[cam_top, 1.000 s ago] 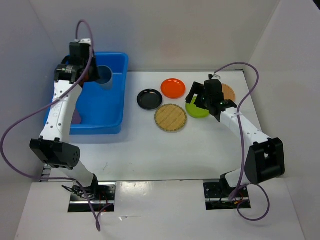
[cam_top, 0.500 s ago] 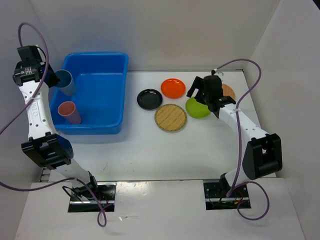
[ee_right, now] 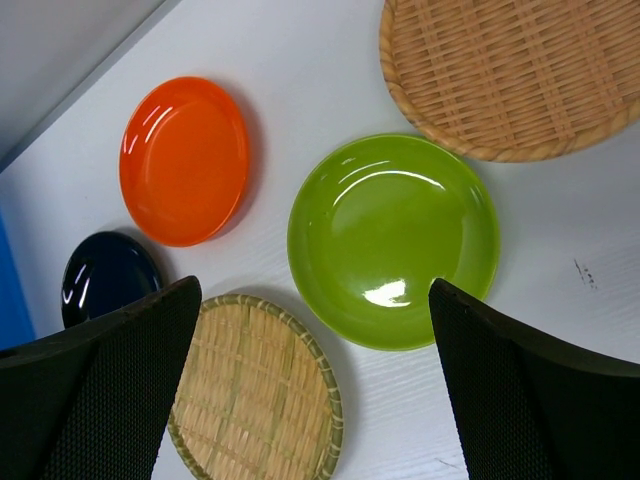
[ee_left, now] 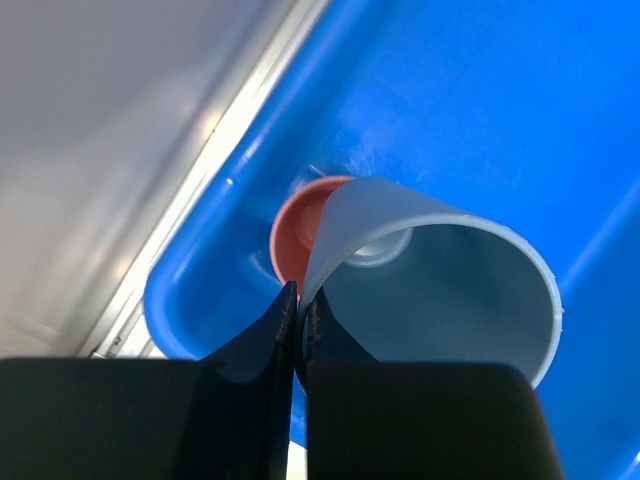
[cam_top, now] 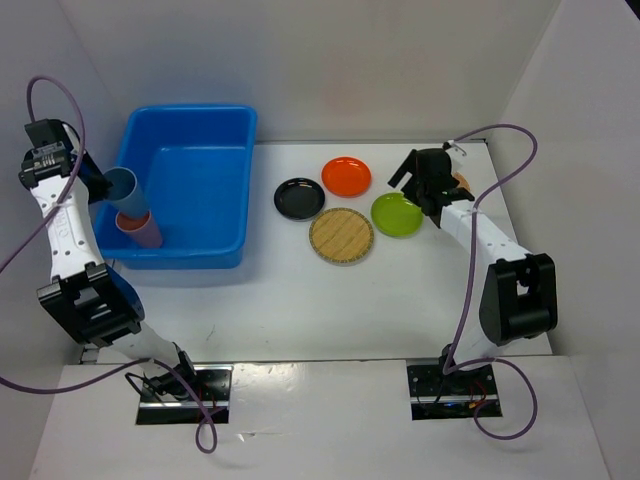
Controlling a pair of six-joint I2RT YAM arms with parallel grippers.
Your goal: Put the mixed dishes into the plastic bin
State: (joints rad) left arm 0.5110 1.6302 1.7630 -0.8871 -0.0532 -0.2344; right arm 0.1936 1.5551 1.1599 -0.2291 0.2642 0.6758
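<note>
While left tool pinches blue cup above pink cup in bin, right tool gapes.

White tabletop, plain white walls on three sides, soft even light

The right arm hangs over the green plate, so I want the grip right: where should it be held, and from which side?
Probably the rim of the green plate, from straight above, one jaw inside and one outside. It lies flat on the table, too shallow for a side grip. Its near-right edge borders bare table, clear of the woven plates.
</note>
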